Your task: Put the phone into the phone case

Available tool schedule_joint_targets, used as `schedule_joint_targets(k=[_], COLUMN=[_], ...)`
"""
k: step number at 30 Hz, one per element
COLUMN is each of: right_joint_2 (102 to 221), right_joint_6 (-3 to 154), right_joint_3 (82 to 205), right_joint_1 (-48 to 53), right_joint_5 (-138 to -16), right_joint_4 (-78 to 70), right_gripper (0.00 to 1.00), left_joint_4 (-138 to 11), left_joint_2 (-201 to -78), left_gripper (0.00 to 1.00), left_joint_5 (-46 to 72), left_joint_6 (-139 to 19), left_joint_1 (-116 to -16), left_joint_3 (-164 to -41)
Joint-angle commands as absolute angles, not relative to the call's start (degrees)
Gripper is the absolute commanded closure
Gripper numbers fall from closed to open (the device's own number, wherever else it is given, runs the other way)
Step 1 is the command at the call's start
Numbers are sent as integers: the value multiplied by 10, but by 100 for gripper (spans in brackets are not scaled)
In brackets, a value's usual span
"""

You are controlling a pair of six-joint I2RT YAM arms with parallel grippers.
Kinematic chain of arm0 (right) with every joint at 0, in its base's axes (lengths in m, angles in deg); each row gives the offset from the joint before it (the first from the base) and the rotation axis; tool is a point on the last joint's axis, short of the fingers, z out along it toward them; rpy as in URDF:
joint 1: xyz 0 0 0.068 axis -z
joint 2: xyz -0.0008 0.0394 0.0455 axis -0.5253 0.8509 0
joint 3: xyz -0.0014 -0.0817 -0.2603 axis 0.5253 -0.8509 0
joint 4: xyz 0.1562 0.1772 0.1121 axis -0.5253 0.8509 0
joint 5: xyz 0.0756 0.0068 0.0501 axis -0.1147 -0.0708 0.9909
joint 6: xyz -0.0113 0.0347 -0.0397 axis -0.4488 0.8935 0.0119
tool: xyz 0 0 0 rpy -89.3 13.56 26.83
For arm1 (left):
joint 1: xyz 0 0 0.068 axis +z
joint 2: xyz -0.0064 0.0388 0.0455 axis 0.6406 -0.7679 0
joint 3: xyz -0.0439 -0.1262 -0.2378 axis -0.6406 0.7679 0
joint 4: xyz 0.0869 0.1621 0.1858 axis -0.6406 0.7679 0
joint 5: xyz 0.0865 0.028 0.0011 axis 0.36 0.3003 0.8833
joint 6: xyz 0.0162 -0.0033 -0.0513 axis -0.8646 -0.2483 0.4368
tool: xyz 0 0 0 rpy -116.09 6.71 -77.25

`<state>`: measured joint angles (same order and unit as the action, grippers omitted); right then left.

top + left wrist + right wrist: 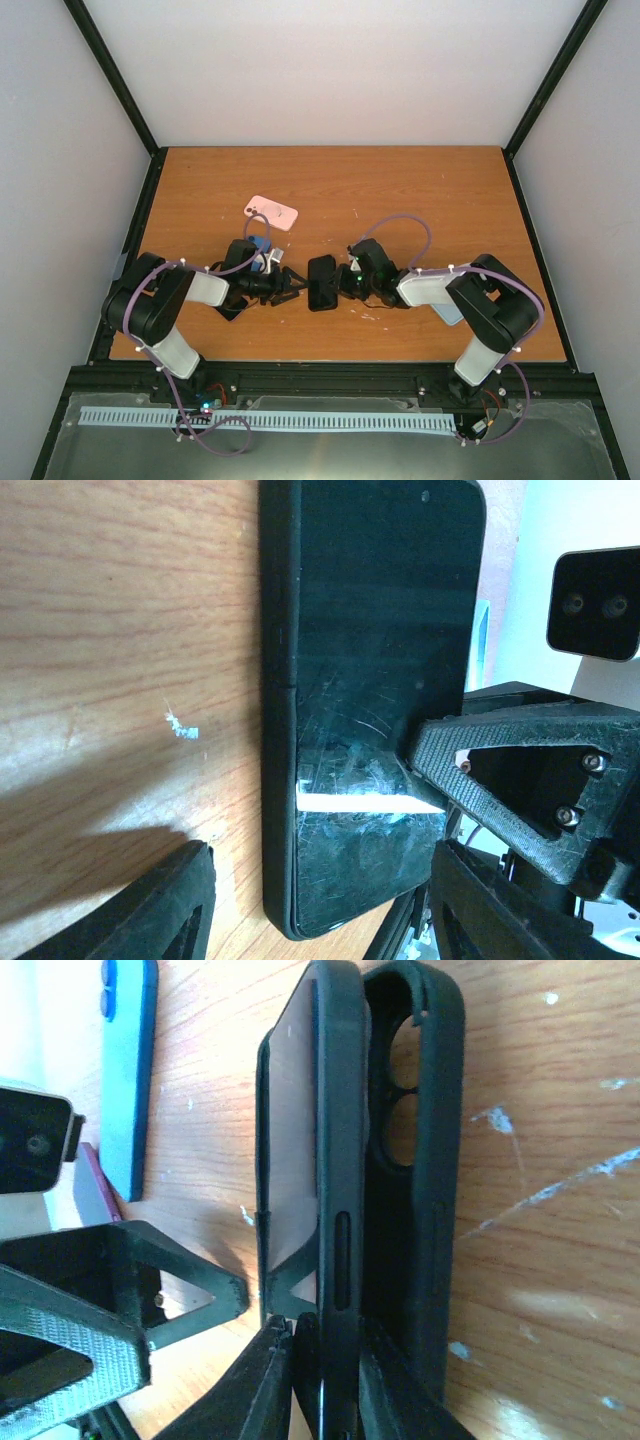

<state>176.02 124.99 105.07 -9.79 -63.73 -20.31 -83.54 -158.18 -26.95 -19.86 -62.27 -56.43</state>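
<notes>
Right claw [330, 1350] clenched on phone [338, 1160], case [435, 1110] beside it shown only by right wrist, left claw [320, 880] released

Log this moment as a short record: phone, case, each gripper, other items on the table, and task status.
phone: black phone, mid-table between the two arms
case: black case against the phone's back, gaping at the camera-cutout end, not fully seated
right gripper: right gripper pinched on the phone's long side
left gripper: left gripper open, fingers on the left of the phone, not gripping
table: wooden table
other items: pink item, blue item, both lying apart from the phone
status: not finished
</notes>
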Motion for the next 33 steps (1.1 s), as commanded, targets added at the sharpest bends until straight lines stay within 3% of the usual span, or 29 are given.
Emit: schedule_joint_targets(k=[1,15,33], right_joint_2=[1759,1662,1732], right_joint_6=[1234,1190,1241], right_joint_3=[1043,1064,1040], right_joint_1=[-115,-115,-115], right_joint_5=[-653,-719,-683], right_joint_4=[-147,-12,-145], right_gripper=[81,52,40], left_joint_4=[-852,-798,-822], left_joint_2=[-1582,-1567,-1598], left_gripper=[41,40,48], left_joint_5=[-273,-241,-253], left_joint_6=[-196,-212,-189], left_joint_1=[-627,-627,-632], left_joint_3=[-563,-585,-582])
